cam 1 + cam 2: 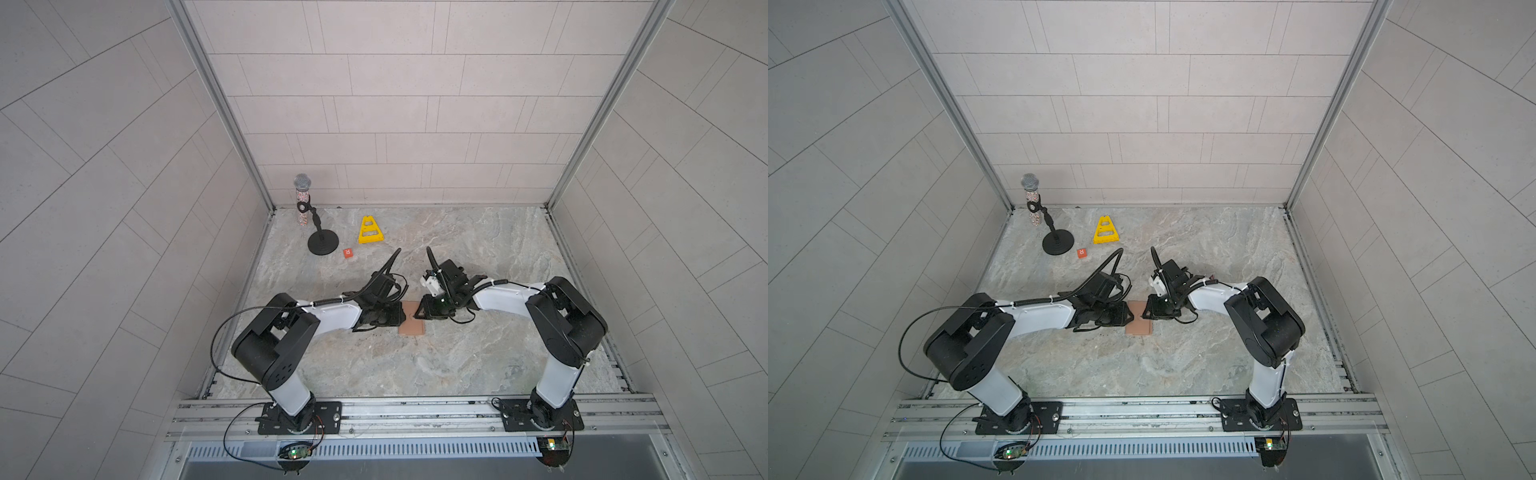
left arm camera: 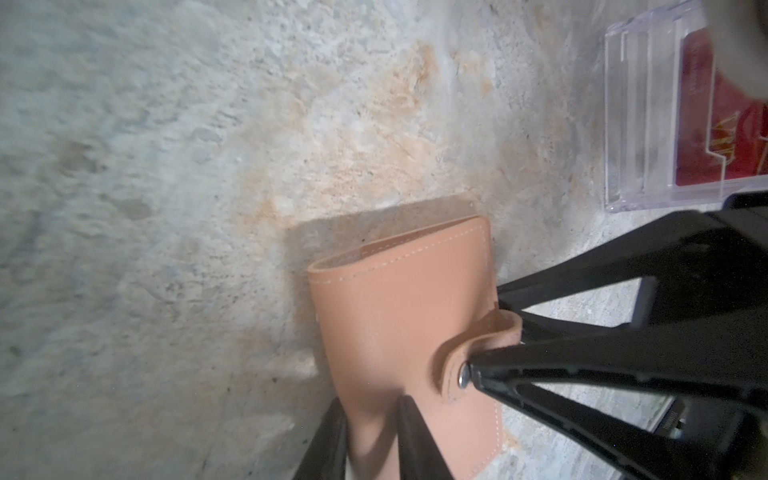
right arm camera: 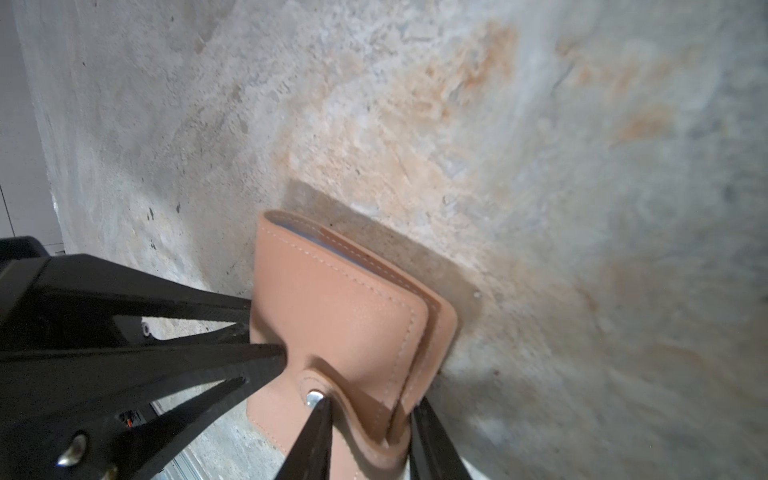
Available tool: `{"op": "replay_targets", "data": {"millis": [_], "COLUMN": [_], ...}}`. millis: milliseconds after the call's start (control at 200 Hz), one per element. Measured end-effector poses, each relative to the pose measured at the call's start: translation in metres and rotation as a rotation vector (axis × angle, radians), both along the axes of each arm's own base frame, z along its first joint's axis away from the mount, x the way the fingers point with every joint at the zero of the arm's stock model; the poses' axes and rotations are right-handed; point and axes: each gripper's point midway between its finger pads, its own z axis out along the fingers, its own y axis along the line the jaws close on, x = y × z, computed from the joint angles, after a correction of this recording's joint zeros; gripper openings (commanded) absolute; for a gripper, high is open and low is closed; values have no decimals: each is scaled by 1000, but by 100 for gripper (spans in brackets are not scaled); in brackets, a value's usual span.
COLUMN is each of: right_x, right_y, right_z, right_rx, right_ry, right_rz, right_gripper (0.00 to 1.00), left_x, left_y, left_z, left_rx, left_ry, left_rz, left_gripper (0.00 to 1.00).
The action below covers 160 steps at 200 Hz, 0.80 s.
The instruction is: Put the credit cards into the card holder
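The tan card holder (image 1: pixel 411 328) lies folded on the stone table between both arms, also seen in the left wrist view (image 2: pixel 395 311) and the right wrist view (image 3: pixel 332 311). My left gripper (image 2: pixel 370 415) is shut on its folded edge. My right gripper (image 3: pixel 370 405) is closed on the snap tab (image 3: pixel 357 399): one fingertip sits at the metal stud, the other against the tab's outer bend. The tab is lifted off the cover. A red credit card (image 2: pixel 702 137) stands in a clear plastic box (image 2: pixel 640 124) behind the right gripper. The box is mostly hidden in both top views.
A microphone on a black stand (image 1: pixel 302 199) is at the back left, with a yellow triangular frame (image 1: pixel 370 230) and a small orange square tag (image 1: pixel 348 253) near it. Walls enclose the table on three sides.
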Motion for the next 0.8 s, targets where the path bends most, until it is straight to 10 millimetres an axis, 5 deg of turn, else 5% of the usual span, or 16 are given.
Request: {"op": "replay_targets", "data": {"millis": [240,435,801], "right_x": [1,-7,-5], "right_y": [1,2,-21], "right_z": [8,14,53], "right_rx": [13,10,-64], "right_ry": [-19,-66,-229], "right_rz": [0,19,3], "right_gripper": [36,46,50], "left_x": [0,-4,18], "left_y": [0,0,13], "left_z": [1,8,82], "left_rx": [-1,5,59], "left_ry": [-1,-8,-232], "left_rz": [-1,-30,-28], "left_gripper": [26,39,47]}}
